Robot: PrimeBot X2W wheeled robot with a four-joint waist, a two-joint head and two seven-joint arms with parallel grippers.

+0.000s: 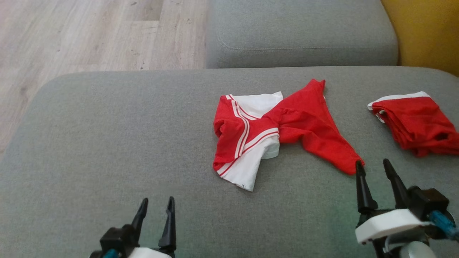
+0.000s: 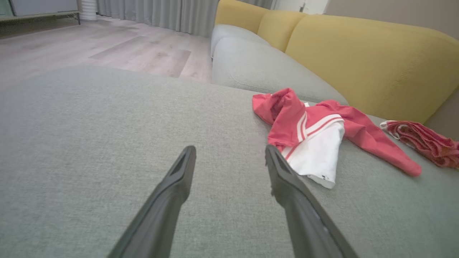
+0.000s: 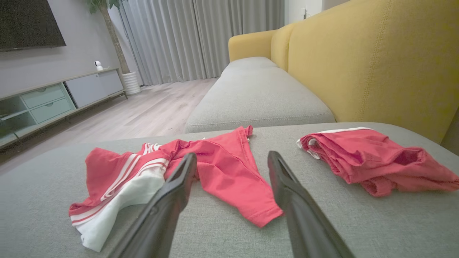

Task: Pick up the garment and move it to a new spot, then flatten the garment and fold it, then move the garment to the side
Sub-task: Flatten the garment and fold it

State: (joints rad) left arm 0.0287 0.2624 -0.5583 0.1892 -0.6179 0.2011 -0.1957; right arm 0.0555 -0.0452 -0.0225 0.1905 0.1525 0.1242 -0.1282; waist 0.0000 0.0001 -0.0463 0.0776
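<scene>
A crumpled red and white garment [image 1: 276, 130] with white stripes lies on the grey sofa cushion [image 1: 107, 143], right of centre. The left wrist view has the garment [image 2: 315, 136] ahead and to the right; in the right wrist view the garment [image 3: 186, 168] lies just ahead, spreading left. My right gripper [image 1: 373, 168] is open, its left fingertip at the garment's red lower corner. Near the bottom edge my left gripper [image 1: 156, 205] stands open over bare cushion, well left of the garment. Both hold nothing.
A second red garment [image 1: 416, 122], folded, with a white edge, lies at the cushion's right side. Another grey seat cushion [image 1: 301, 32] sits behind, with the yellow sofa back [image 1: 426, 32] at far right. Wooden floor [image 1: 89, 32] lies beyond the cushion's left edge.
</scene>
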